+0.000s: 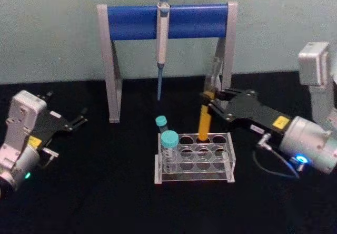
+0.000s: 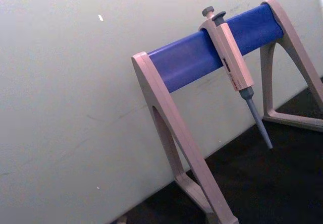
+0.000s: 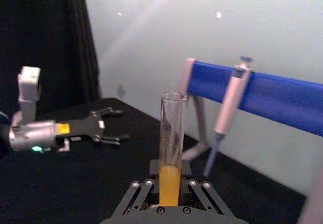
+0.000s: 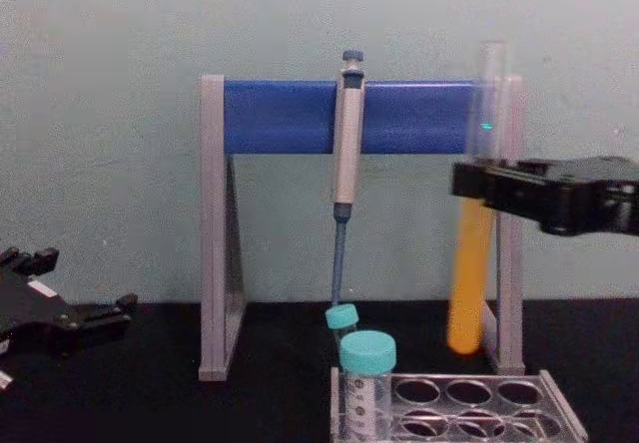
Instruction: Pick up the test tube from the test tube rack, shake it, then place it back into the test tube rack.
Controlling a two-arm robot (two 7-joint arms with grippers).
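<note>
R hand (image 1: pixel 209 101) is clamping the test tube (image 1: pixel 204 124) at mid-height, holding it near-upright just above the test tube rack (image 1: pixel 196 177), back row. L hand (image 1: pixel 79 121) is idling w/ fingers spread, far left of worktop (image 1: pixel 105 197).

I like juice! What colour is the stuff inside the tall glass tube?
The test tube holds orange-yellow liquid; the chest view shows it best.

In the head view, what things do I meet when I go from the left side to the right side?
First the left gripper, open → teal-capped vials → test tube, clamped in the right gripper.
</note>
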